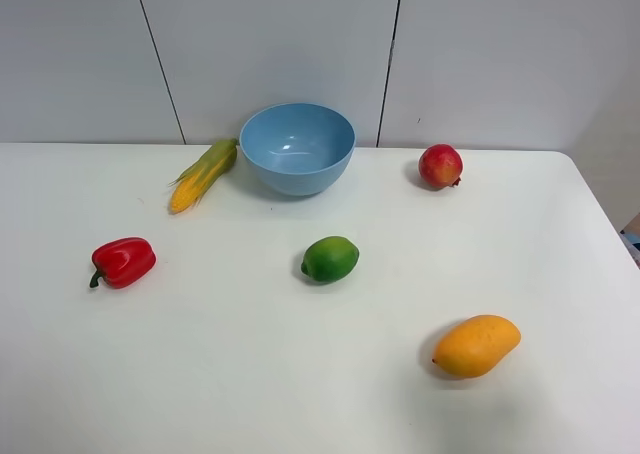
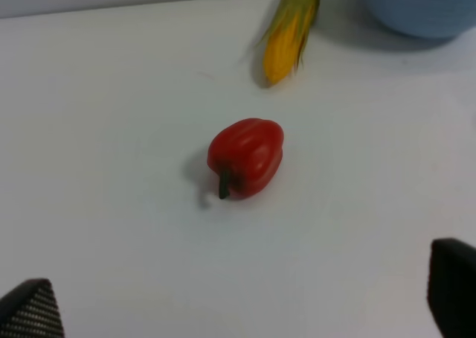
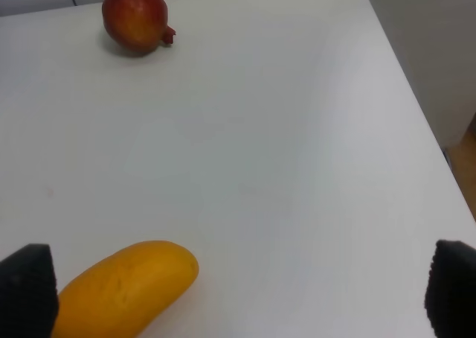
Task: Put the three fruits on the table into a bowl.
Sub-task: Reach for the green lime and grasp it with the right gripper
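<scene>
Left gripper (image 2: 242,308) agape facing pepper (image 2: 246,156); right gripper (image 3: 238,293) (likewise) beside mango (image 3: 123,287).

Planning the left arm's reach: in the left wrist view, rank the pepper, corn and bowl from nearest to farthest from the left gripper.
From the left gripper:
1. The pepper, just ahead of it.
2. The corn, farther back beyond the pepper.
3. The bowl, at the very back beside the corn.

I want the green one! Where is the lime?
In the high view the lime sits near the middle of the table, in front of the bowl; the mango lies to its right, nearer the camera.
</scene>
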